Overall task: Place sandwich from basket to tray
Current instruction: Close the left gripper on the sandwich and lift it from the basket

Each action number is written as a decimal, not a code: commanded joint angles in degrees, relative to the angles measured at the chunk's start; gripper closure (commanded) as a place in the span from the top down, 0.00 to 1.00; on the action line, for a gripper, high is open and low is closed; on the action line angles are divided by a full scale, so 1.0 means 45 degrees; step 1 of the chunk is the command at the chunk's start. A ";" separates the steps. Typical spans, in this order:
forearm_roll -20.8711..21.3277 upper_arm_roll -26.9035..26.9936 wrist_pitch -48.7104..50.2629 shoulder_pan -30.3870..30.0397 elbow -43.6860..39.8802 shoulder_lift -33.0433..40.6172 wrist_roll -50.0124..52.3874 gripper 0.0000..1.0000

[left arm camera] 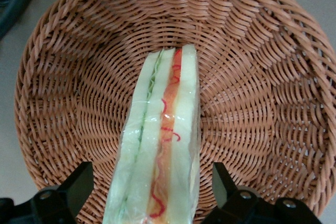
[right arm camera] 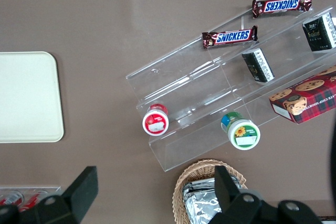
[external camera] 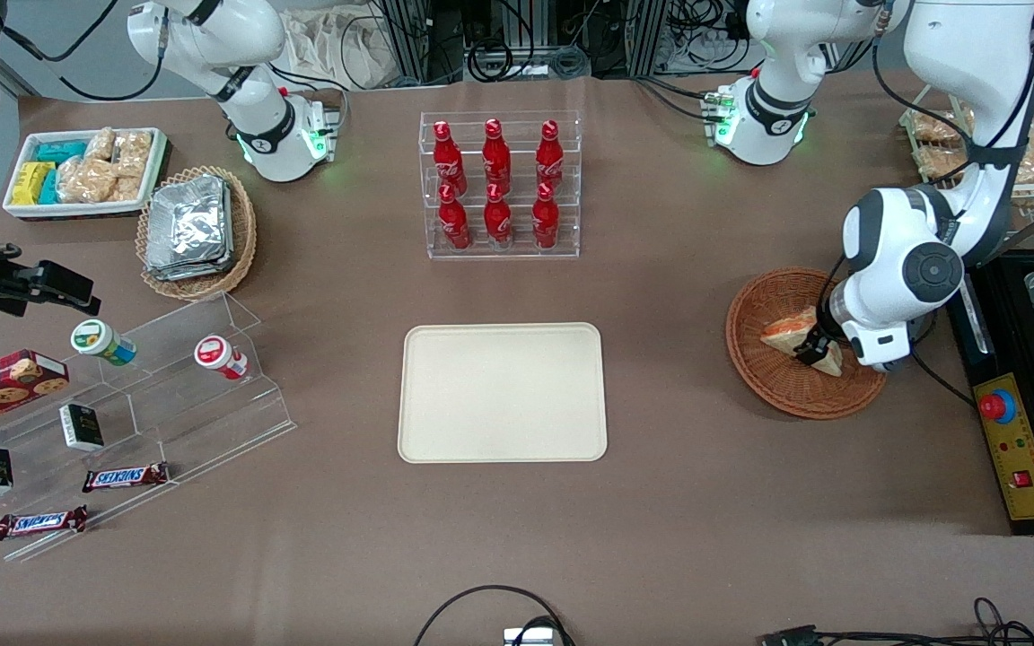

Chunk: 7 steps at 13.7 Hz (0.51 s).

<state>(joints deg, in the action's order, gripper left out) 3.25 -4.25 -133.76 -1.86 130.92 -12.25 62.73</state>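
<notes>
Reading the table as a clock face from the front camera, you're seeing a clear rack [external camera: 571, 184] holding six red bottles [external camera: 497, 157] at twelve o'clock, while a tan wicker basket of foil packs [external camera: 197, 231] and a white bin of snack packets [external camera: 84, 172] are sitting side by side at ten. At eight o'clock a clear stepped shelf [external camera: 212, 422] is carrying two Snickers bars [external camera: 126, 476], two small dark boxes [external camera: 82, 426], two lidded cups [external camera: 104, 342] and a cookie box [external camera: 1, 386]. A yellow control panel [external camera: 1015, 453] with a red button is lying at four.
</notes>
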 commanded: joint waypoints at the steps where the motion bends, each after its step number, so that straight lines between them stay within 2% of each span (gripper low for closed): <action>1: 0.0020 -0.0051 -0.0218 -0.0035 -0.0032 0.0007 0.0512 0.58; 3: 0.0137 -0.0051 -0.0178 -0.0035 -0.0051 -0.0012 0.0453 0.00; 7: 0.0137 -0.0070 0.0754 -0.0035 -0.0731 0.0300 0.0455 0.00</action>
<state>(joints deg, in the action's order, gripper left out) 3.26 -4.27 -133.46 -1.86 129.98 -12.17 63.64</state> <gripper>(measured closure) 0.648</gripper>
